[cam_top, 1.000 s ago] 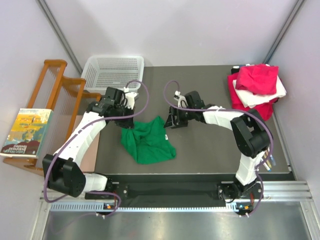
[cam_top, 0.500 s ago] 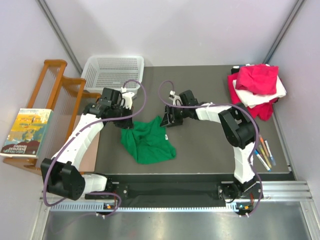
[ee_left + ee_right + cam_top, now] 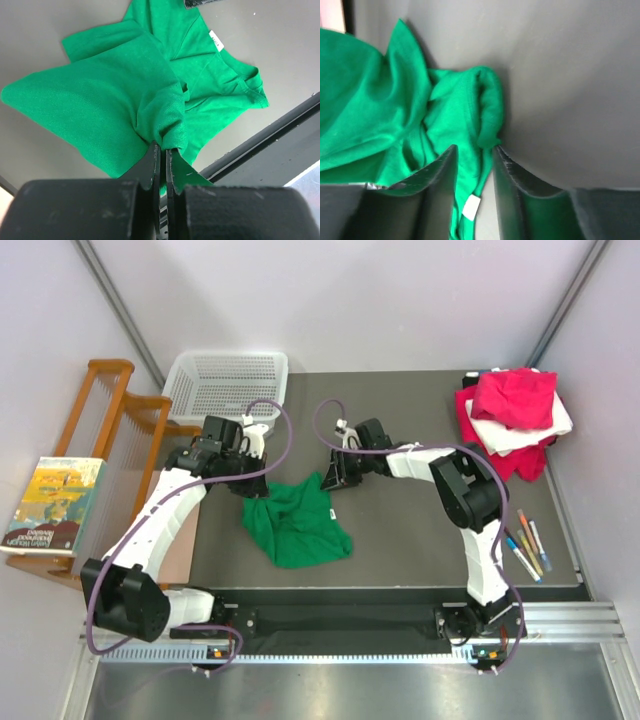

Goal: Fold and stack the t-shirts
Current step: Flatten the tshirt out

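The right gripper [image 3: 336, 477] has crept leftward, its arm's elbow tucking in behind it, and now sits at the far tip of the crumpled bright green cotton t-shirt [image 3: 296, 522]. The shirt lies on the dark grey table mat [image 3: 420, 540] between the two arms. The right gripper's jaws stand apart, astride a rolled edge of cloth. The left gripper [image 3: 160, 156] is clenched on a bunched fold at the shirt's left corner. With one gripper at each end, drawing them apart sideways should spread the shirt flat.

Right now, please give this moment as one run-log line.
green t-shirt: crumpled, unfolded | left gripper: shut on its cloth | right gripper: open, astride its edge | other t-shirts: piled far right
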Controlling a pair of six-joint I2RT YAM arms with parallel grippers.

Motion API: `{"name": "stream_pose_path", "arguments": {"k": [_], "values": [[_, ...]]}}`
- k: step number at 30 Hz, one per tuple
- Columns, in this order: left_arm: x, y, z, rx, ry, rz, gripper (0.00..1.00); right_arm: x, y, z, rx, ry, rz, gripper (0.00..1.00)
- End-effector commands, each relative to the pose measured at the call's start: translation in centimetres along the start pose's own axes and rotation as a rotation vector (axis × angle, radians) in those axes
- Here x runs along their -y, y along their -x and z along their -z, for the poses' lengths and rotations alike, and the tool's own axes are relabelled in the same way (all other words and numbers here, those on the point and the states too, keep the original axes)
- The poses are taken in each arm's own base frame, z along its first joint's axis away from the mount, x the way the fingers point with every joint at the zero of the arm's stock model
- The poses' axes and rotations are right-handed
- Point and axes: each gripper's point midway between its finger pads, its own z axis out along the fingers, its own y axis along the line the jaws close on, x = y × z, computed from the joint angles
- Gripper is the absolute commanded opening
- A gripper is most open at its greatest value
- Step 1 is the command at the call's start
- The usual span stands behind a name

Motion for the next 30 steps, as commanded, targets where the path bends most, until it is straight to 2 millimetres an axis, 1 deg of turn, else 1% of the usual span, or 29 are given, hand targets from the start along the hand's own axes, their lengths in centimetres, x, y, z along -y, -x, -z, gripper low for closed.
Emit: {"name": "stream_pose_path", "arguments": {"k": [1,3,7,9,11,14,15,16,17,18,19,20,21,22,23,24,25,26,27,28,29,30], "values": [[1.1,1.2,1.6,0.068,-0.037,-0.018,0.00,0.8,-0.1,-1.3,0.004,-0.017,0.029,0.28],[1.4,1.3,1.9,0.072,-0.051,-0.022,0.00,1.3,-0.8,-1.6,-0.013,-0.022,0.016,0.22],[1.7,1.4,2.2,0.080,-0.066,-0.025,0.00,1.5,-1.6,-2.0,-0.032,-0.025,0.004,0.13],[1.7,1.2,2.2,0.078,-0.068,-0.024,0.00,1.5,-1.8,-2.0,-0.034,-0.025,0.000,0.00],[1.6,1.2,2.2,0.079,-0.066,-0.022,0.00,1.3,-1.7,-1.9,-0.028,-0.028,0.006,0.00],[1.3,1.2,2.1,0.082,-0.059,-0.020,0.00,1.1,0.2,-0.3,0.037,-0.084,0.047,0.00],[1.3,1.3,2.1,0.084,-0.057,-0.021,0.00,0.8,1.5,0.9,0.081,-0.112,0.069,0.00],[1.1,1.5,2.0,0.092,-0.053,-0.022,0.00,1.2,2.5,1.9,0.112,-0.133,0.065,0.00],[1.1,1.7,2.0,0.099,-0.053,-0.024,0.00,1.5,2.9,2.8,0.134,-0.150,0.059,0.00],[0.9,1.8,1.9,0.102,-0.048,-0.020,0.00,0.9,4.3,4.3,0.188,-0.155,0.056,0.00],[0.8,2.3,1.8,0.118,-0.044,-0.021,0.00,1.7,5.4,5.9,0.234,-0.171,0.031,0.00],[0.8,2.5,1.7,0.123,-0.047,-0.022,0.00,2.4,5.2,6.9,0.253,-0.185,0.006,0.00],[0.8,2.8,1.4,0.125,-0.052,-0.019,0.00,1.5,6.7,8.6,0.323,-0.168,0.006,0.00],[0.9,3.3,1.4,0.140,-0.061,-0.023,0.00,2.6,7.7,10.4,0.373,-0.182,-0.022,0.00],[0.9,4.0,1.2,0.161,-0.069,-0.032,0.00,2.5,8.0,11.8,0.415,-0.175,-0.027,0.00],[0.9,4.3,0.7,0.155,-0.078,-0.019,0.00,2.8,8.2,12.8,0.439,-0.177,-0.046,0.00],[1.1,4.7,0.5,0.159,-0.101,-0.020,0.00,3.9,8.8,14.3,0.473,-0.197,-0.067,0.00],[1.4,5.8,0.6,0.185,-0.115,-0.026,0.00,4.2,8.8,15.1,0.487,-0.205,-0.075,0.00],[1.4,6.0,-0.1,0.174,-0.135,-0.013,0.00,4.1,9.1,16.3,0.510,-0.210,-0.074,0.00],[1.7,6.6,-0.4,0.179,-0.160,-0.018,0.00,4.9,9.5,17.5,0.534,-0.223,-0.089,0.00],[2.3,7.1,-0.5,0.184,-0.206,-0.025,0.00,5.3,9.4,18.1,0.542,-0.228,-0.100,0.00],[2.6,8.1,-1.1,0.183,-0.237,0.023,0.00,5.3,9.5,18.9,0.555,-0.222,-0.109,0.00]]}}
